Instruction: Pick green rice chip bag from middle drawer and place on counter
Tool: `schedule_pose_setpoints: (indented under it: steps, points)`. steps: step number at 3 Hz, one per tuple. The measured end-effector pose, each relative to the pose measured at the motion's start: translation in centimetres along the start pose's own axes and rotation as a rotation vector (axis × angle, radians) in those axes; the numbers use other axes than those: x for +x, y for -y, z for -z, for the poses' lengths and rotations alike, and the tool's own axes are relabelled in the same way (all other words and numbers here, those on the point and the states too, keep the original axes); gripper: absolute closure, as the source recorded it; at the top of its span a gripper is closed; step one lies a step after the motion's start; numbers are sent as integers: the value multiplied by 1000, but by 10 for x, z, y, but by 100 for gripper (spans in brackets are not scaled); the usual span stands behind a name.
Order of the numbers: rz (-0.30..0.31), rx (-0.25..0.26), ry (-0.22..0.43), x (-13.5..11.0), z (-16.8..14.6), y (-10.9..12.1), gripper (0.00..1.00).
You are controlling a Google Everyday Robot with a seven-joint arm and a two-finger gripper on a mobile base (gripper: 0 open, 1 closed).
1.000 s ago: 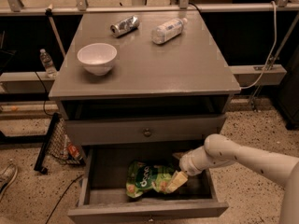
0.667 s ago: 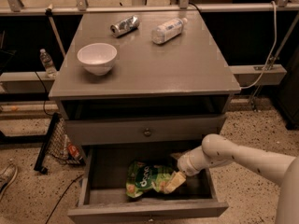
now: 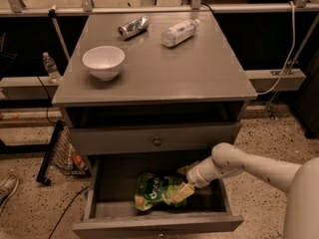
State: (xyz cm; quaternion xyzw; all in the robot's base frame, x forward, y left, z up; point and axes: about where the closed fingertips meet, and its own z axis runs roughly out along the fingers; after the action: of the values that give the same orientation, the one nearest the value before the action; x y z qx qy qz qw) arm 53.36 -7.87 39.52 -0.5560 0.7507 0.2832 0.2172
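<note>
The green rice chip bag (image 3: 154, 190) lies flat on the floor of the open middle drawer (image 3: 112, 185), near the middle and close to the front wall. My gripper (image 3: 183, 182) reaches in from the right, low in the drawer, at the bag's right end. Its pale fingers (image 3: 182, 193) are spread, one over the bag's right edge and one behind it. The bag still rests on the drawer floor. The counter (image 3: 164, 73) is the grey top above.
On the counter stand a white bowl (image 3: 103, 61) at the left, a crushed can (image 3: 133, 27) and a clear plastic bottle (image 3: 178, 32) at the back. A shut drawer front with a brass knob (image 3: 157, 141) overhangs the open drawer. A water bottle (image 3: 50, 66) stands at the left.
My arm has shifted slightly left toward the bag. The bag has not moved.
</note>
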Motion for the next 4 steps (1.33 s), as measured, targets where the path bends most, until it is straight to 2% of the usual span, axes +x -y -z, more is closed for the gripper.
schedule_pose_setpoints:
  steps: [1, 2, 3, 4]
  points:
    - [-3, -36, 6, 2, -12, 0, 46]
    - [15, -26, 19, -1, -7, 0, 77]
    - [37, 21, 35, -6, 11, -3, 99]
    - [52, 98, 57, -8, 46, -10, 100]
